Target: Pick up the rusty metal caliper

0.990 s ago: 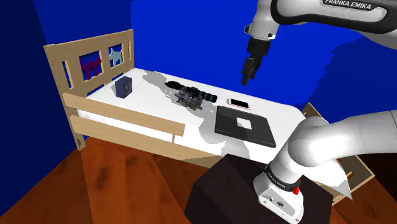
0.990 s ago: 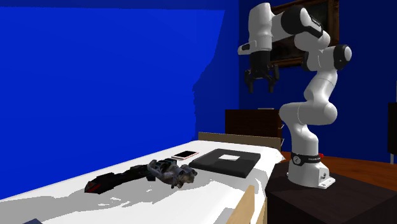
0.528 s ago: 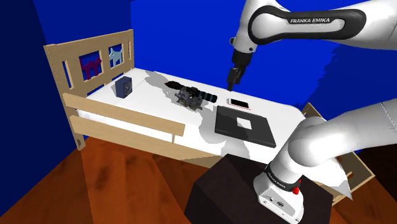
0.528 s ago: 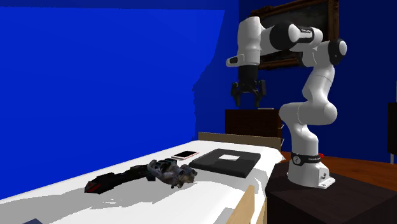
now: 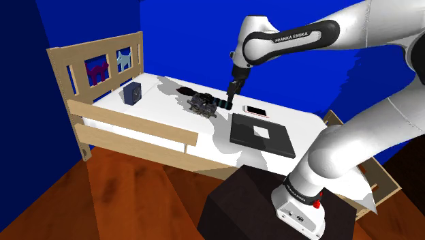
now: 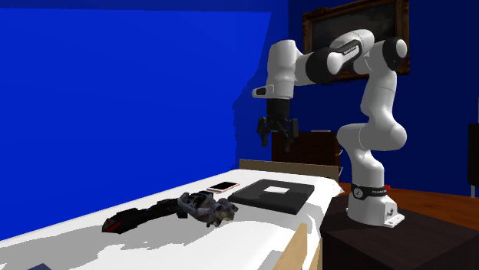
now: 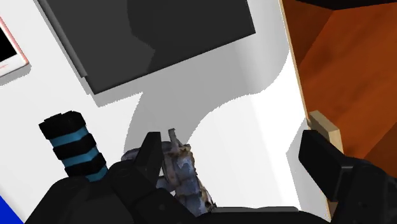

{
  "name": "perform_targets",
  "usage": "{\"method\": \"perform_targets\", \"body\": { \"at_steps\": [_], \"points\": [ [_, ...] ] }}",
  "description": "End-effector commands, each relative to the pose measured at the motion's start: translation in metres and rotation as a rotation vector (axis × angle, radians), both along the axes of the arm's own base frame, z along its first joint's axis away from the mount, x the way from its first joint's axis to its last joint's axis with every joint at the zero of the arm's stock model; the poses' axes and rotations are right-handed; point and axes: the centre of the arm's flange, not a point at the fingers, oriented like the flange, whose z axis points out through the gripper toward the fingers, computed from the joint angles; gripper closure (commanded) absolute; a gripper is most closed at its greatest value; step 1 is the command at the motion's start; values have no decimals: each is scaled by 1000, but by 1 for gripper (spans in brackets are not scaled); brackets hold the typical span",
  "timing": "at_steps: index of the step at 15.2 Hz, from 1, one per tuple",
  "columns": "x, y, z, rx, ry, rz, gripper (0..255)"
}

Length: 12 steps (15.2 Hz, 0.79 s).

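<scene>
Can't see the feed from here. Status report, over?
Tool open, hovering above the bed. Caliper lying on the bed, untouched. Black blue-banded cylinder close beside it, may crowd the grasp.

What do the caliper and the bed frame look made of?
Mottled grey-blue caliper: probably metal, dull, with patchy tan blotches that could be rust. Pale tan bed frame: looks like light wood, matt, plank-like rails; no grain discernible.

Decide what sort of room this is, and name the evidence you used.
Probably a child's bedroom: a light wooden bed frame holds a white mattress, its headboard shows red and pale-blue animal shapes, and a dark-framed picture hangs on the deep blue wall.
</scene>
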Motion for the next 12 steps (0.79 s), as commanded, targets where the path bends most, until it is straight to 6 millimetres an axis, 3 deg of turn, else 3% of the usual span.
{"method": "perform_targets", "body": {
  "at_steps": [1, 12],
  "points": [
    [20, -2, -16, -5, -15, 14, 0],
    [126, -15, -101, -31, -83, 84, 0]
  ]
}}
